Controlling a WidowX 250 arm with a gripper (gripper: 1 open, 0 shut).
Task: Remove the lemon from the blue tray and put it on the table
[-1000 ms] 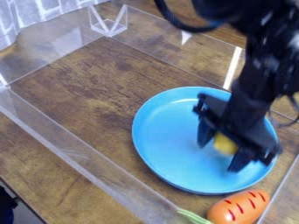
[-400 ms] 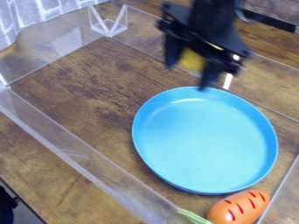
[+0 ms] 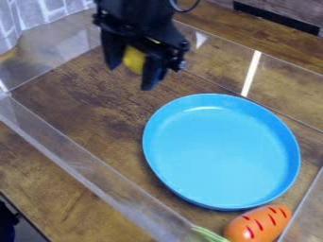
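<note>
The gripper (image 3: 134, 72) held the lemon (image 3: 132, 59) above the table (image 3: 78, 106). Beside the tray (image 3: 221, 151) lay a carrot (image 3: 259, 225); clear walls (image 3: 94, 163) bordered the table.

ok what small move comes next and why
Probably lower the claw toward the brown wood-grain table: the small yellow oval lemon is held between its fingers, and it already hangs beside the round blue plastic tray, not over it.

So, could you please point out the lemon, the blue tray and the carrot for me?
Lemon (image 3: 132, 60): camera view, its visible yellow side.
Blue tray (image 3: 221, 151): camera view, its bare inner surface.
Carrot (image 3: 259, 225): camera view, its orange body.
</note>
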